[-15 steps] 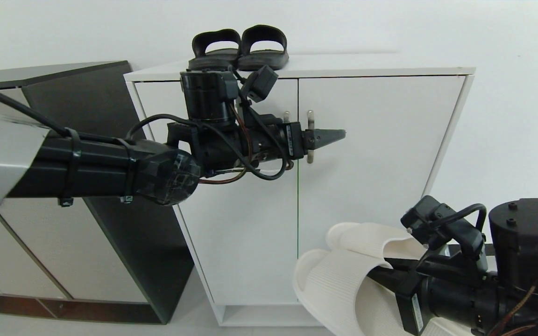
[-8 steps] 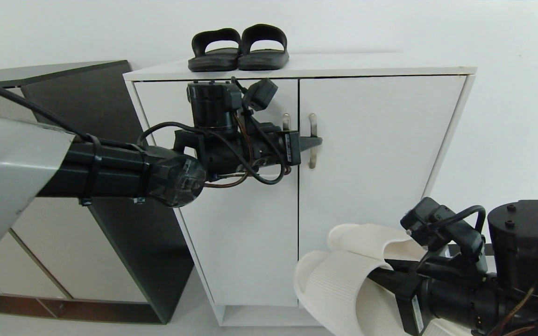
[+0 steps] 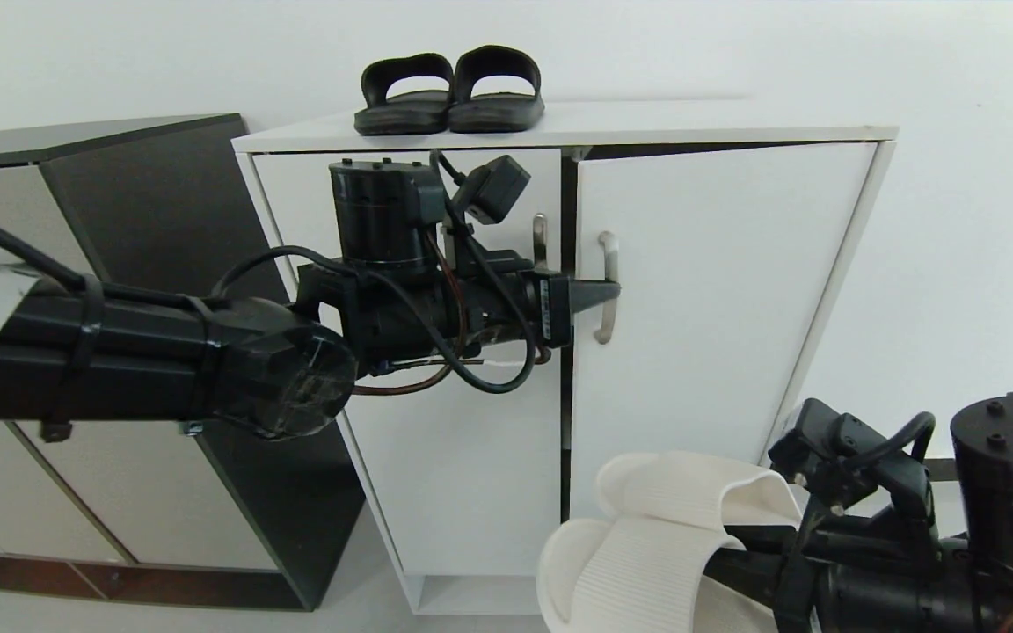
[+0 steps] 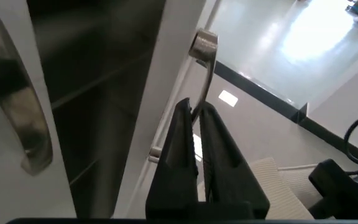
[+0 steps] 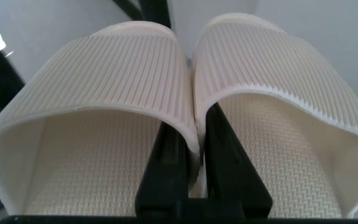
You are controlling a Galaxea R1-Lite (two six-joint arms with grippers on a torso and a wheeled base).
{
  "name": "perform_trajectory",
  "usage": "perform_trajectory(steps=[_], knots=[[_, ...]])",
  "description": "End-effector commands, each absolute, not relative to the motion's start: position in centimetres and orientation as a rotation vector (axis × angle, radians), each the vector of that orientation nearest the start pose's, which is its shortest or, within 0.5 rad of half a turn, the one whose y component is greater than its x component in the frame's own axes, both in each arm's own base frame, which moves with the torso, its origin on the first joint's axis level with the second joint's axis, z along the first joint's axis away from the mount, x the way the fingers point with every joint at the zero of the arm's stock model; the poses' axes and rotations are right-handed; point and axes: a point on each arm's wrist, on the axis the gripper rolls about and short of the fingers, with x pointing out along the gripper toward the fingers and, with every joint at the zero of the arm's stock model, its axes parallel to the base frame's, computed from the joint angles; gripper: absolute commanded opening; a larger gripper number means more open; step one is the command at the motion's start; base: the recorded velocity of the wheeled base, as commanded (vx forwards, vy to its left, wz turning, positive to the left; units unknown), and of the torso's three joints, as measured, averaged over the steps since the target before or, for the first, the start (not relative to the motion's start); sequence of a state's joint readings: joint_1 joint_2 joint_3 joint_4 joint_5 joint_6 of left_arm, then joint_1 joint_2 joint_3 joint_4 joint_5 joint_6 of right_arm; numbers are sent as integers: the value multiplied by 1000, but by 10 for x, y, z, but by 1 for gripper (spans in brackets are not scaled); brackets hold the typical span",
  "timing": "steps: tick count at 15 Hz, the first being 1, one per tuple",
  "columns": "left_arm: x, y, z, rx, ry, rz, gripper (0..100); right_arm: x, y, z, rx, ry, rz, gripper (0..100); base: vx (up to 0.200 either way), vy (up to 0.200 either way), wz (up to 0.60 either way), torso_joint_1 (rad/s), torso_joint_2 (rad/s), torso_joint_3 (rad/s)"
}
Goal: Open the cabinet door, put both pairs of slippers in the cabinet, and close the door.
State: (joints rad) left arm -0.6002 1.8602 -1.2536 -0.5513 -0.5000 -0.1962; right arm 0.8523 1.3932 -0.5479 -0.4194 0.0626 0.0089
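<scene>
In the head view you see the cabinet (image 3: 691, 119) with its right door (image 3: 717, 334) ajar, a dark gap along its inner edge. The left gripper (image 3: 605, 293) sits at that door's handle (image 3: 609, 255), but from here you cannot judge its fingers. The black slippers (image 3: 449, 92) rest side by side on the cabinet top. The white slippers (image 3: 647, 536) hang low before the door, cut off by the frame edge, their straps hiding the right gripper's tips.

The left wrist view gives you the narrow fingers with the handle (image 4: 205, 68) bar between them, apparently pinched. The cabinet's inside is dark.

The right wrist view shows the right gripper (image 5: 194, 168) clamping the white slippers (image 5: 117, 81) by their adjoining strap edges.
</scene>
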Motion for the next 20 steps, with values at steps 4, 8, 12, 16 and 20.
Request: perform_trajectory(steps=[4,8,12,16,20], knots=[[260,-209,261,-169,132,-1134,0,123,154,169,-184,406,950,0,0,0,0,0,0,0],[239,-188,265,-171,127,-1122,0,122,154,168,-182,407,951,0,0,0,0,0,0,0],[255,-177,256,-173,152,-1062,0,122,153,165,-188,418,950,0,0,0,0,0,0,0],[301,-203,249,-175,120,-1041,0,122,154,165,-192,418,949,0,0,0,0,0,0,0],[323,-219,245,-180,109,-1014,0,123,155,163,-195,424,946,0,0,0,0,0,0,0]])
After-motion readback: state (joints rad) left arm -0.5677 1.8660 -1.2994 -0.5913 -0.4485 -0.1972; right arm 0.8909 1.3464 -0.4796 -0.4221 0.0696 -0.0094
